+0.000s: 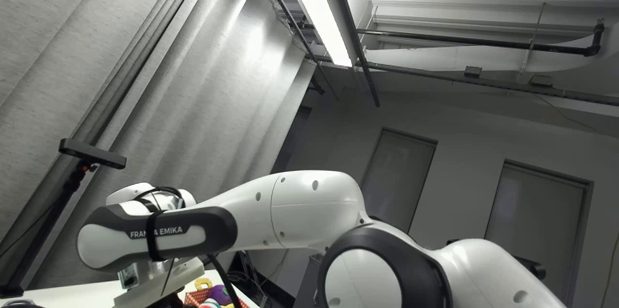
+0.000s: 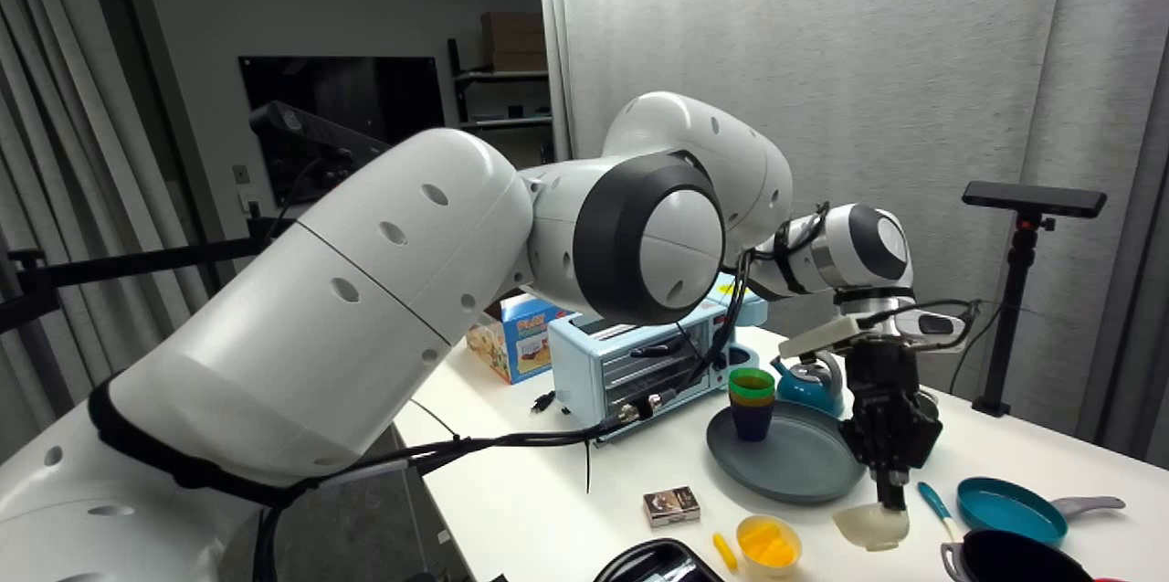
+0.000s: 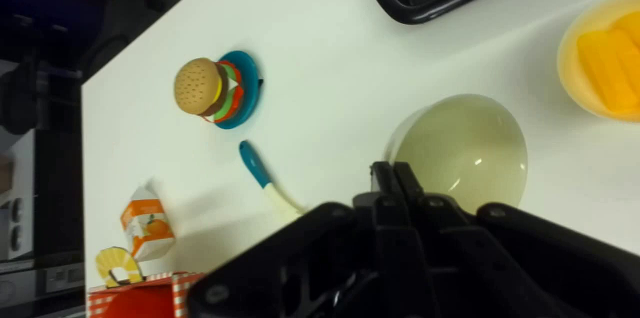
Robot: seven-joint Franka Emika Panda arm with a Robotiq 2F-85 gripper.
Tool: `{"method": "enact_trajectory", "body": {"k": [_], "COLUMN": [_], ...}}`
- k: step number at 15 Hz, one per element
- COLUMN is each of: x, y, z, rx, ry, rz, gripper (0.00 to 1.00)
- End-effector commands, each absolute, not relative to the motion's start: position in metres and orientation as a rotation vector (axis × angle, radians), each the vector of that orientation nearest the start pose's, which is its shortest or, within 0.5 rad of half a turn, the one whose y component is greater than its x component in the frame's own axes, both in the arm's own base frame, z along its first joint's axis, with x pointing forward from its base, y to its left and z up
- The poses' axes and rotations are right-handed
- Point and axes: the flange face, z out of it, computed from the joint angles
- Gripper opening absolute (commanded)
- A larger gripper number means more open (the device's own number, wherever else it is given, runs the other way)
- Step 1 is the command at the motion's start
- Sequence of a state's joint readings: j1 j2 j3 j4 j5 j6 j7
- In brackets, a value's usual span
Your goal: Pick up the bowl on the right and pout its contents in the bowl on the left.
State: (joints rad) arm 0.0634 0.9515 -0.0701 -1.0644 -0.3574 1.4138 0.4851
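Wrist view: your jaws are pinched on the rim of the pale bowl (image 3: 465, 153), seemingly tilted, no contents visible; gap to desk (image 3: 325, 83) unclear. Pour prob. done: level slowly, lower, then release, w/o brushing the knife (image 3: 255, 164) or filled bowl (image 3: 569, 71) w/ yellow pcs. (image 3: 607, 73). In an exterior view, a loose yellow pc. (image 2: 724, 552) lies just beside that bowl.

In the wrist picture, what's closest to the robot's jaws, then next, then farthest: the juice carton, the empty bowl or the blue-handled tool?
1. Empty bowl, its rim right at the jaws.
2. Blue-handled tool, to the picture's left.
3. Juice carton, even farther left and lower.
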Motion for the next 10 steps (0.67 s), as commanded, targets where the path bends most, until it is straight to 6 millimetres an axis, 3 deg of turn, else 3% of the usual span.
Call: {"method": "enact_trajectory", "body": {"k": [1, 4, 10], "x": [0.687, 0.678, 0.658], "y": [-0.045, -0.055, -0.067], "z": [0.220, 0.207, 0.204], "rx": [2.645, 2.770, 2.902], "ry": [-0.616, -0.652, -0.731], "rz": [-0.560, -0.465, -0.252], "gripper": [0.01, 0.01, 0.01]}}
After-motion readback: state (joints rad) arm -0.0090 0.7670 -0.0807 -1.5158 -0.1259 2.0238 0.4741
